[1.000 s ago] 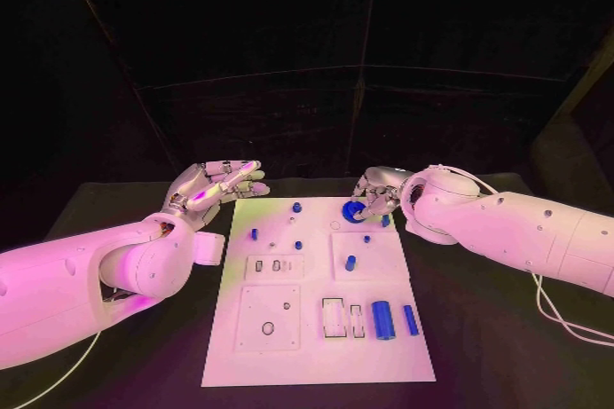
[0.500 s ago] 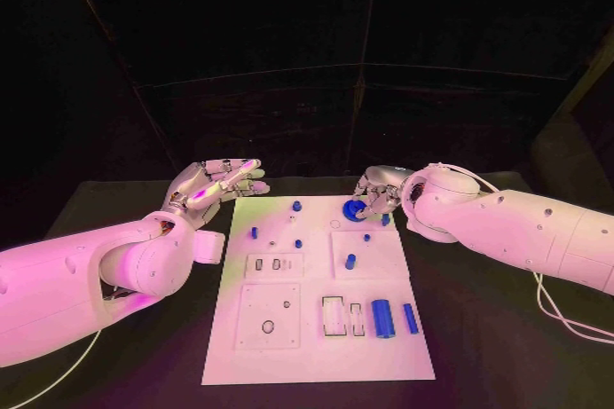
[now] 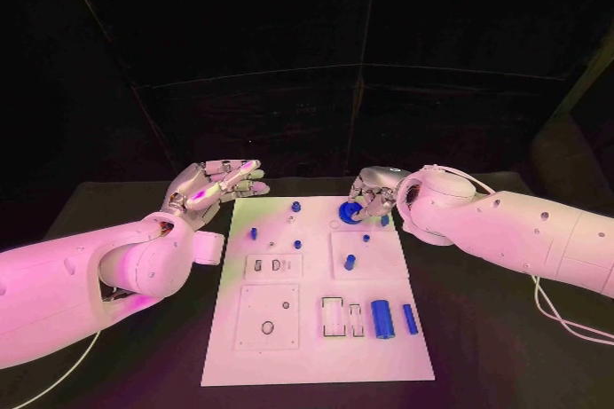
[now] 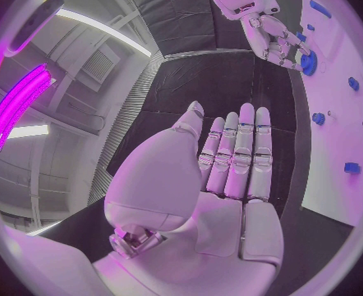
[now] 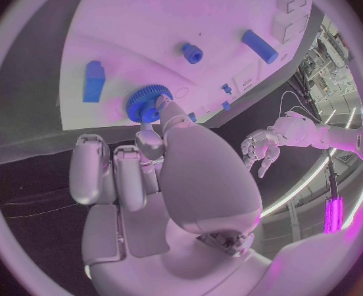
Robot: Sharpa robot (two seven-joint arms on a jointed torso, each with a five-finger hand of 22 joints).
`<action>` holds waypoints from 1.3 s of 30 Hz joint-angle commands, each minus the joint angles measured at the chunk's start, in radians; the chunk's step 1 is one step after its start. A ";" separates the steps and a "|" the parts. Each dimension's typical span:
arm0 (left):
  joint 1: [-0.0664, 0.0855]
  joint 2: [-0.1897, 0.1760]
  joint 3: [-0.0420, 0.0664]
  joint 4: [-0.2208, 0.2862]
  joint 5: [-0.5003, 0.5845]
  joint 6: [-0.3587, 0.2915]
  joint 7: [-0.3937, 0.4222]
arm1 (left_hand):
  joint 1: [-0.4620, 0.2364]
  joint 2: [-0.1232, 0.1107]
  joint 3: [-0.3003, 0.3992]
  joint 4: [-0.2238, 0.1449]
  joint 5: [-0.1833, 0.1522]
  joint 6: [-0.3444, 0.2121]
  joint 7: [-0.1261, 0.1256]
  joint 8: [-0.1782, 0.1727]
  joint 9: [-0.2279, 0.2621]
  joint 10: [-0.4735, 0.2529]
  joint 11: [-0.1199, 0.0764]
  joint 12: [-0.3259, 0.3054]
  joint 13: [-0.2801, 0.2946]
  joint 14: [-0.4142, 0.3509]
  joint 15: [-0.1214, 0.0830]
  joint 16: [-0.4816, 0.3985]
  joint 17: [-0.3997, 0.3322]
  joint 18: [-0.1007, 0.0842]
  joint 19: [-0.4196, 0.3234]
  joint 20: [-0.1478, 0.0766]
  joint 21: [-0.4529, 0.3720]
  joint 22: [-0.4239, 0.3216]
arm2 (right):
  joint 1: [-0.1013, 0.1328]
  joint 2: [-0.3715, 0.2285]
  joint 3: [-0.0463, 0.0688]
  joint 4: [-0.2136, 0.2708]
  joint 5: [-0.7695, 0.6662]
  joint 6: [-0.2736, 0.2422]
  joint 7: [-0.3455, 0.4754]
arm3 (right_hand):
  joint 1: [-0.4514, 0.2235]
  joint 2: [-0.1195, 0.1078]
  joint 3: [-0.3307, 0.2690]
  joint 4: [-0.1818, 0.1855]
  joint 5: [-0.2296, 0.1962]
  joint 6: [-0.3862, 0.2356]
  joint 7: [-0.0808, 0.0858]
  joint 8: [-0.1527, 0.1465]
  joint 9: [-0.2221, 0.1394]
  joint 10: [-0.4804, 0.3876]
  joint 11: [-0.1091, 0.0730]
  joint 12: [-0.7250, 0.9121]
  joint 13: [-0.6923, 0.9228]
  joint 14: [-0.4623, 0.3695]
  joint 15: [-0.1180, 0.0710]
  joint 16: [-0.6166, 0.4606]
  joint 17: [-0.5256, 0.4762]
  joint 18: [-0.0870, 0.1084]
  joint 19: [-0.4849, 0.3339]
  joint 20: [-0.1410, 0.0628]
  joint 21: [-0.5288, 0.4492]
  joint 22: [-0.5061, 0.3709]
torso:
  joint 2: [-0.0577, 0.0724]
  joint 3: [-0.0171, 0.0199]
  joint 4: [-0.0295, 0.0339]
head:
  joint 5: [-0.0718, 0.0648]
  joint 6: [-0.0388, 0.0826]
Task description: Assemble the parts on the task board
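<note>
The white task board (image 3: 320, 356) lies in the middle of the black table. A blue gear (image 3: 347, 212) hangs over its far right corner, pinched between the thumb and a finger of my right hand (image 3: 371, 194). In the right wrist view the gear (image 5: 148, 105) sits at that hand's fingertips (image 5: 158, 115), just above the board (image 5: 148, 33). My left hand (image 3: 211, 187) is raised left of the board's far end, fingers straight and apart, holding nothing. The left wrist view shows its bare palm (image 4: 231, 177) and the right hand (image 4: 272, 36) with the gear (image 4: 308, 62).
Small blue pegs (image 3: 295, 207) (image 3: 297, 244) (image 3: 366, 239) stand on the board's far half. A thick blue cylinder (image 3: 381, 318) and a slim blue bar (image 3: 410, 318) lie near its right edge, beside rectangular slots (image 3: 334, 317). A blue block (image 5: 93, 81) lies near the gear.
My right hand has barely moved with the gear still in its pinch. The left hand has stayed where it was.
</note>
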 commanded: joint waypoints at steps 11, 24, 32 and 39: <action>0.001 -0.001 0.001 0.005 -0.006 0.013 0.006 | -0.002 0.006 0.002 -0.006 -0.003 0.008 -0.003 -0.006 -0.001 0.010 0.000 -0.002 0.000 0.007 0.000 -0.002 0.001 0.015 0.010 0.000 -0.001 -0.001 | 0.002 -0.013 0.001 0.123 -0.094 -0.202 -0.005 | -0.048 -0.018 0.042 0.022 0.063 0.037 -0.012 -0.008 -0.001 0.035 -0.006 0.038 0.055 0.063 -0.012 0.017 0.051 -0.022 0.030 -0.009 0.017 0.038 | -0.001 -0.0016 0.0012 | 0.020 0.006; 0.001 -0.004 0.001 0.010 -0.006 0.012 0.006 | -0.003 0.006 0.001 -0.007 -0.003 0.008 -0.003 -0.007 -0.001 0.011 0.000 -0.003 0.000 0.007 0.000 -0.003 0.001 0.015 0.010 0.000 -0.002 -0.001 | -0.006 0.091 -0.003 0.108 -0.163 -0.199 -0.016 | -0.047 -0.020 0.051 0.022 0.068 0.037 -0.012 -0.012 -0.002 0.037 -0.006 0.040 0.059 0.064 -0.013 0.019 0.057 -0.025 0.040 -0.009 0.022 0.053 | 0.001 -0.0013 0.0043 | 0.041 0.000; 0.001 -0.002 0.001 0.011 -0.006 0.013 0.006 | -0.003 0.007 0.001 -0.007 -0.003 0.008 -0.003 -0.007 -0.001 0.011 0.000 -0.003 0.000 0.008 0.000 -0.003 0.001 0.015 0.011 0.000 -0.002 -0.001 | -0.019 0.163 -0.010 0.055 -0.179 -0.157 -0.027 | -0.047 -0.021 0.053 0.022 0.067 0.037 -0.012 -0.014 -0.003 0.036 -0.006 0.038 0.058 0.064 -0.013 0.019 0.058 -0.025 0.040 -0.010 0.022 0.054 | 0.001 -0.0001 0.0006 | 0.057 -0.007; 0.002 0.000 0.001 0.010 -0.006 0.014 0.006 | -0.003 0.007 0.001 -0.007 -0.003 0.008 -0.003 -0.007 -0.001 0.011 0.000 -0.003 0.000 0.008 0.000 -0.003 0.001 0.015 0.011 0.000 -0.002 -0.001 | -0.023 0.200 -0.025 0.017 -0.184 -0.126 -0.034 | -0.047 -0.021 0.059 0.022 0.063 0.036 -0.011 -0.017 -0.003 0.033 -0.005 0.035 0.055 0.064 -0.012 0.019 0.055 -0.025 0.040 -0.010 0.022 0.054 | 0.000 0.0006 -0.0007 | 0.067 -0.018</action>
